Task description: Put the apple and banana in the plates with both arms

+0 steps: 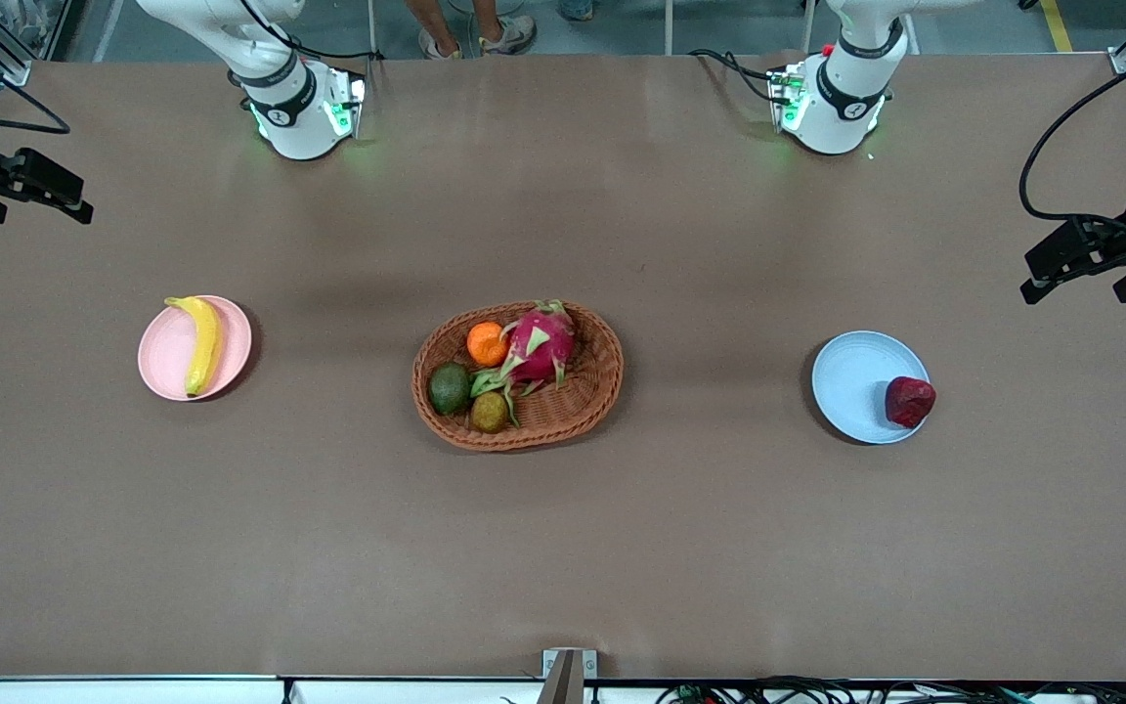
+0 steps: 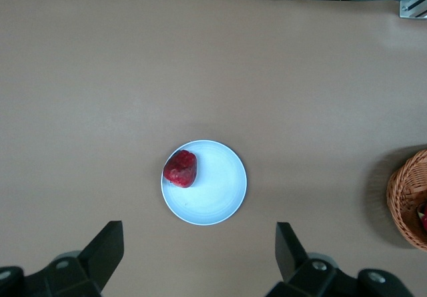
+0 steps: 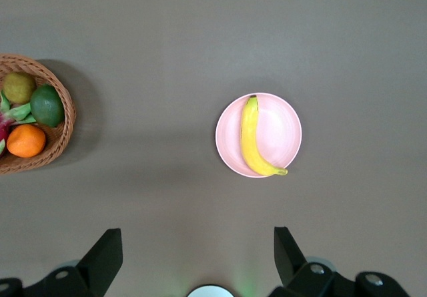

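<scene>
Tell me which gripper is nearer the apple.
Left. The left gripper hangs open at its own end of the table, up beside the blue plate holding the apple. The right gripper hangs open at the table's right-arm end, by the banana.

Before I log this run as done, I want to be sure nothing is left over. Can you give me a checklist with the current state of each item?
1. Banana lies on the pink plate: ok.
2. Apple is on the blue plate: ok, though it sits at the rim toward the left arm's end of the table.
3. Left gripper is open, holds nothing, and is raised clear of the blue plate: ok.
4. Right gripper is open, holds nothing, and is raised clear of the pink plate: ok.
5. Wicker basket keeps the orange and dragon fruit: ok.
</scene>
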Motion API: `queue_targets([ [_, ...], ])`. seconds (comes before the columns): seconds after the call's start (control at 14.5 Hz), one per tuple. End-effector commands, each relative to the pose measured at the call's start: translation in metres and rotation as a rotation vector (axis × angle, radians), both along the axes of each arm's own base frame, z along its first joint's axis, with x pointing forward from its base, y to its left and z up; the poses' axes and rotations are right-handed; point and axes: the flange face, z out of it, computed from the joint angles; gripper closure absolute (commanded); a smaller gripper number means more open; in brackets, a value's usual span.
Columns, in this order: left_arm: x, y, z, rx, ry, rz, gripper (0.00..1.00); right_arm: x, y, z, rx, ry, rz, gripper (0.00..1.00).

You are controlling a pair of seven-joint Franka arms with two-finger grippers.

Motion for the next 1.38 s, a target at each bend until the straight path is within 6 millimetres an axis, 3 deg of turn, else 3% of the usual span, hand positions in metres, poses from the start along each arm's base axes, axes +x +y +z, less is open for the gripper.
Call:
queue_targets([
  [0.0,-0.003,0.003,0.006,-0.004,0.027,-0.022,0.00,-0.007,0.007,0.004,0.016,-0.029,-0.002,0.00],
  [0.35,-0.012,0.002,0.002,0.004,0.093,-0.040,0.00,-0.007,0.002,0.000,0.047,-0.019,-0.003,0.00],
  [1.31,-0.013,0.001,0.003,0.001,0.091,-0.027,0.00,-0.008,-0.002,-0.002,0.047,-0.009,-0.008,0.00],
])
